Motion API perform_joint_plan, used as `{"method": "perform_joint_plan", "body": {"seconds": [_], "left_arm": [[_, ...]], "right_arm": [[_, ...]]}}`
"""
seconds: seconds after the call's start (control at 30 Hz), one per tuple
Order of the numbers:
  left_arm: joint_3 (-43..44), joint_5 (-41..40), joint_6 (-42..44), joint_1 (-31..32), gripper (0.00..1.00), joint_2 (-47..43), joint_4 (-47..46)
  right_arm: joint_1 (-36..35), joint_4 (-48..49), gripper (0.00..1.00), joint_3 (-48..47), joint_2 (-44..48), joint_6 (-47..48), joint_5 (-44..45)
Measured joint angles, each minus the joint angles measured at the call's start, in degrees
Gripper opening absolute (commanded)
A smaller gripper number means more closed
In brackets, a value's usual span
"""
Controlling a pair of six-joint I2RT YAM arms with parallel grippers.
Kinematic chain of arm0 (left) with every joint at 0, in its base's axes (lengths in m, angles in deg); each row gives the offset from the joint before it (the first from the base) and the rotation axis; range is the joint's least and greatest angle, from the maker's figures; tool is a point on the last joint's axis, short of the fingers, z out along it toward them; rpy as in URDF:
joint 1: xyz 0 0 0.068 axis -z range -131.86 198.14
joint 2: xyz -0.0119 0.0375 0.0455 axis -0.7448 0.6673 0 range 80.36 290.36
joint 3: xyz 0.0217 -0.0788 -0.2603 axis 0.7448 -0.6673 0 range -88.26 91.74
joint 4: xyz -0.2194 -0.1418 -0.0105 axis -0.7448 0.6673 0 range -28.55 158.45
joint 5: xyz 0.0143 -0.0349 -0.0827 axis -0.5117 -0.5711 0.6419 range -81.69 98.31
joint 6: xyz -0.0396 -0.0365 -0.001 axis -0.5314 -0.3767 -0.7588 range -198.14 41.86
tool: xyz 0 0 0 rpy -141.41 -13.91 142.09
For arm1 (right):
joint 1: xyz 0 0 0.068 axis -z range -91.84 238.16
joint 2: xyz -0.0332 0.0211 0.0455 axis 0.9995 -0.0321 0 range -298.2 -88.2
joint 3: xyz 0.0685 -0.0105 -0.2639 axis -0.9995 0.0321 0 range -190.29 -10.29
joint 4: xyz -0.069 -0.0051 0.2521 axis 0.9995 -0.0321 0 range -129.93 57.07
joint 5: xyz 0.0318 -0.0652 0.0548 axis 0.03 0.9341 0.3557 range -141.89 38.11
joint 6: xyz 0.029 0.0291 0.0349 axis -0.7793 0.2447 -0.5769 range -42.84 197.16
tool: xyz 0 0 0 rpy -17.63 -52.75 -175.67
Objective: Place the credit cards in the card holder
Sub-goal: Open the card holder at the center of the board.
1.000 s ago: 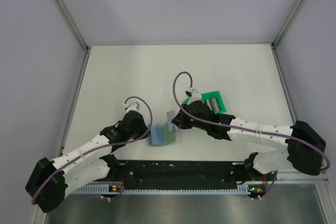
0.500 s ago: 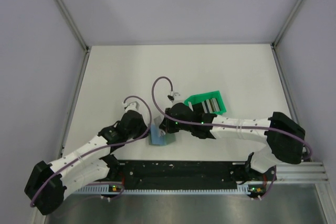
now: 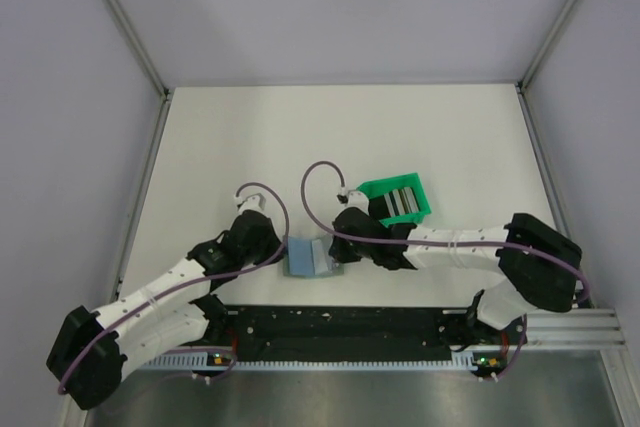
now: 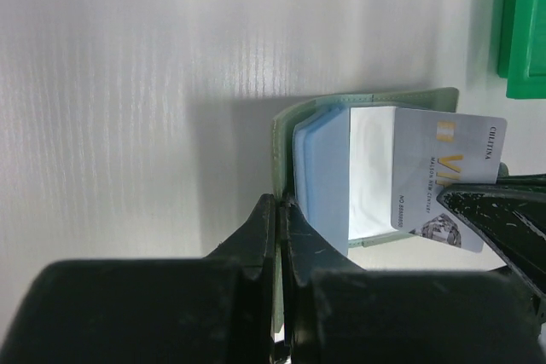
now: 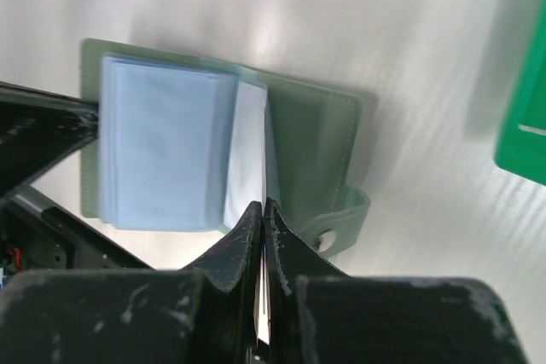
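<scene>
The card holder (image 3: 308, 259), a grey-green wallet with light blue sleeves, lies open on the table near the front edge. My left gripper (image 4: 281, 210) is shut on its left cover (image 4: 281, 153) and pins that side. My right gripper (image 5: 261, 208) is shut on a grey credit card (image 4: 448, 178) seen edge-on in the right wrist view (image 5: 266, 151). The card stands tilted over the wallet's right half, its lower edge at the sleeves (image 5: 158, 153). More cards (image 3: 400, 201) stand in the green bin.
A bright green open plastic bin (image 3: 388, 190) sits just right of and behind the wallet, next to my right arm. Its edge shows in the left wrist view (image 4: 525, 27). The wallet's snap tab (image 5: 341, 226) sticks out on its right side.
My right gripper has brought the grey card down onto the open wallet. The left gripper has kept its hold on the wallet's left cover.
</scene>
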Motion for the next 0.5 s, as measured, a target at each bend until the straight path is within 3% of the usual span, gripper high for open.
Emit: {"method": "perform_joint_plan", "body": {"seconds": [0.5], "left_arm": [[-6.6,3.0,-0.7,0.0,0.0,6.3,-13.1]], "right_arm": [[5.9,19.2,0.0,18.2,6.4,-6.4,-8.6]]}}
